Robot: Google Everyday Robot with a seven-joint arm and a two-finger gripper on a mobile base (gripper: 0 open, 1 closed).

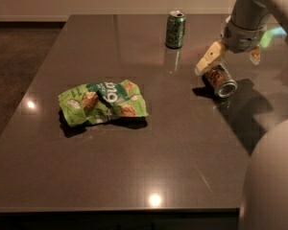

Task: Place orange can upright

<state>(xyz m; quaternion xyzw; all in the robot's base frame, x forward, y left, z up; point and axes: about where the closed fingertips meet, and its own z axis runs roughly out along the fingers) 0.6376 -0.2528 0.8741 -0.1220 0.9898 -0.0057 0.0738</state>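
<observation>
The orange can [220,79] lies on its side on the dark table [134,166] at the right, its silver end facing the front right. My gripper [231,57] hangs just above and behind the can. It is open, with one cream finger [209,59] to the left of the can and the other finger [254,54] to the right. It holds nothing.
A green can [175,29] stands upright at the back of the table, left of the gripper. A crumpled green snack bag [103,102] lies left of centre. The arm's body [273,176] fills the lower right corner.
</observation>
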